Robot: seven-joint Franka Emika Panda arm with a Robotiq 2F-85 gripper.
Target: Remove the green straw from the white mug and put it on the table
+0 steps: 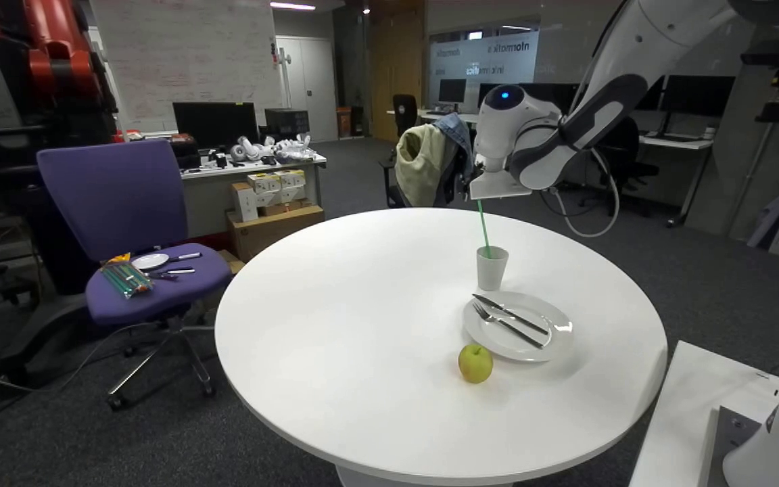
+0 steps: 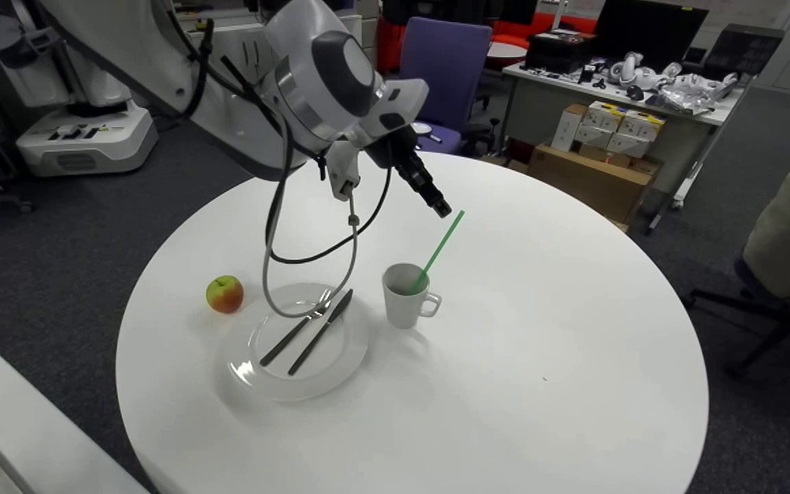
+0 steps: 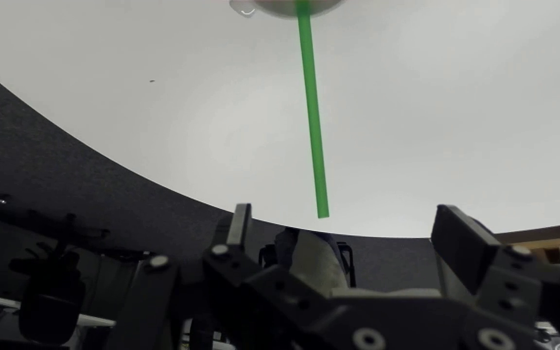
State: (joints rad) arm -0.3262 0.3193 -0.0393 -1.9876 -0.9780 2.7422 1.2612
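- Gripper [image 3: 343, 211], higher than the mug [image 2: 402, 305]: fingers [image 3: 464, 248] spread apart, holding nothing.
- Straw [image 3: 313, 112]: leaning in the mug, its free end near the fingers.
- Table [image 2: 546, 309]: bears the mug, with a plate [image 2: 345, 346] just beside it.
- Likely step: lining up the grasp. Next calls for easing the fingers around the straw, closing, then drawing it out of the mug.

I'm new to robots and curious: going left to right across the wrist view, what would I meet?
What looks like a dark chair, a dark speck on the table, one gripper fingertip, the green straw, the other fingertip. Left out: the white mug, which the straw overlaps.
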